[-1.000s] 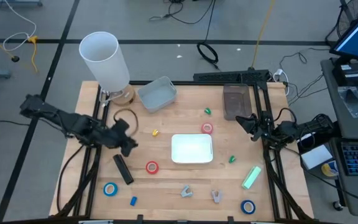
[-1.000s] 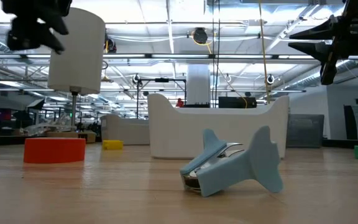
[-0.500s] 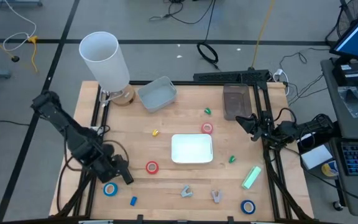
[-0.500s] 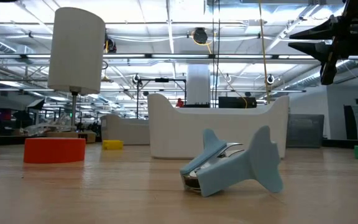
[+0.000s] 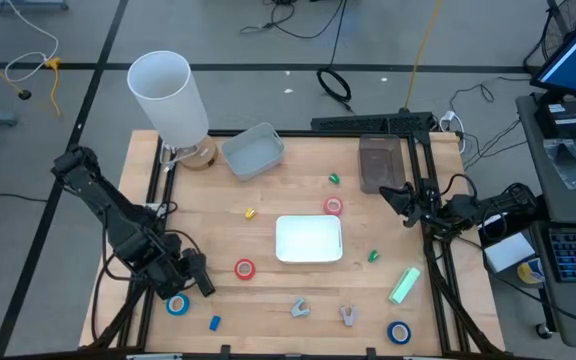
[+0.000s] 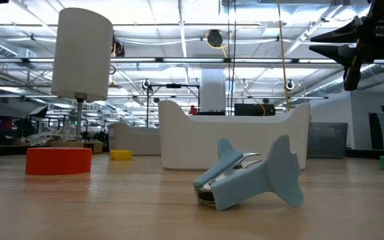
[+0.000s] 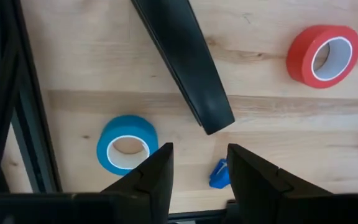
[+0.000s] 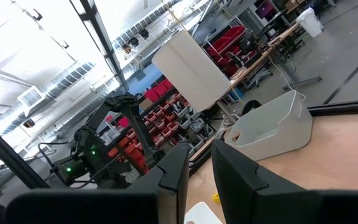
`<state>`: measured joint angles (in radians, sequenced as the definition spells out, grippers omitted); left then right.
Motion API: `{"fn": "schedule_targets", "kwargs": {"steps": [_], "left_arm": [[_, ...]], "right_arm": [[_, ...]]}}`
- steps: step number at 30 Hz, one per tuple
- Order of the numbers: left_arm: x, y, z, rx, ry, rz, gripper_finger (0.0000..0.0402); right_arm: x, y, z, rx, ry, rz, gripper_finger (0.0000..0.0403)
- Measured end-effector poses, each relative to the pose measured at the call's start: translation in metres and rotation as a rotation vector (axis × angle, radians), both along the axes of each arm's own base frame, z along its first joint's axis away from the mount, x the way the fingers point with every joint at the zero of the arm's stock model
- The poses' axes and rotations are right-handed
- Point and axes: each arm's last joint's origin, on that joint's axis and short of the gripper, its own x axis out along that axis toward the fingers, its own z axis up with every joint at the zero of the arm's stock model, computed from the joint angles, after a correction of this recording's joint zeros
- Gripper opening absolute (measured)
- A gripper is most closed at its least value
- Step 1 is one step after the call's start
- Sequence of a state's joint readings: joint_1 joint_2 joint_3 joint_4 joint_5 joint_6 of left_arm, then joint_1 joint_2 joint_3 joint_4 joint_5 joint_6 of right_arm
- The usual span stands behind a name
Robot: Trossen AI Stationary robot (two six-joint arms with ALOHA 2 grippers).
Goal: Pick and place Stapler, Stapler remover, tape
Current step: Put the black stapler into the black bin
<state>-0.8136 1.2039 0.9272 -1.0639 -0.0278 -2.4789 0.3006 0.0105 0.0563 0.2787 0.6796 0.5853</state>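
My left gripper [image 7: 197,167] is open and hovers over the near-left part of the table [image 5: 268,190]. The black stapler [image 7: 184,59] lies flat just beyond its fingertips, untouched; in the high view the gripper [image 5: 190,276] covers most of it. A blue tape roll [image 7: 127,144] and a red tape roll [image 7: 323,55] lie flat on either side. Two grey-blue stapler removers [image 5: 299,308] [image 5: 348,316] rest near the near edge, one close up in the low view [image 6: 245,177]. My right gripper [image 5: 402,199] waits open at the right edge.
A white tray [image 5: 308,239] sits mid-table, a grey bin [image 5: 253,151] and a tall white cylinder [image 5: 168,92] stand at the far left, and a dark box [image 5: 378,163] at the far right. More tape rolls [image 5: 333,206] [image 5: 398,331], a pale green block [image 5: 405,284] and small coloured bits lie scattered.
My left arm has swung from mid-left toward the near edge and down, ending over the black stapler, and has left the low view. It has barely moved over the last half second. Nothing on the table has shifted.
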Motion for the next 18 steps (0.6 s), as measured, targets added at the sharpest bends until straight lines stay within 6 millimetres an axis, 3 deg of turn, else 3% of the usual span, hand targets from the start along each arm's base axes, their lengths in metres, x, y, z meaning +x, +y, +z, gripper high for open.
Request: {"fn": "schedule_targets", "kwargs": {"steps": [9,18], "left_arm": [[0.003,-0.002,-0.001,-0.031,0.003,0.101,0.0150],[0.020,-0.007,-0.018,0.010,0.040,0.148,0.0150]], "right_arm": [[0.000,0.000,0.000,-0.003,0.001,-0.001,0.0066],[0.000,0.000,0.000,-0.004,0.004,-0.001,0.0066]]}}
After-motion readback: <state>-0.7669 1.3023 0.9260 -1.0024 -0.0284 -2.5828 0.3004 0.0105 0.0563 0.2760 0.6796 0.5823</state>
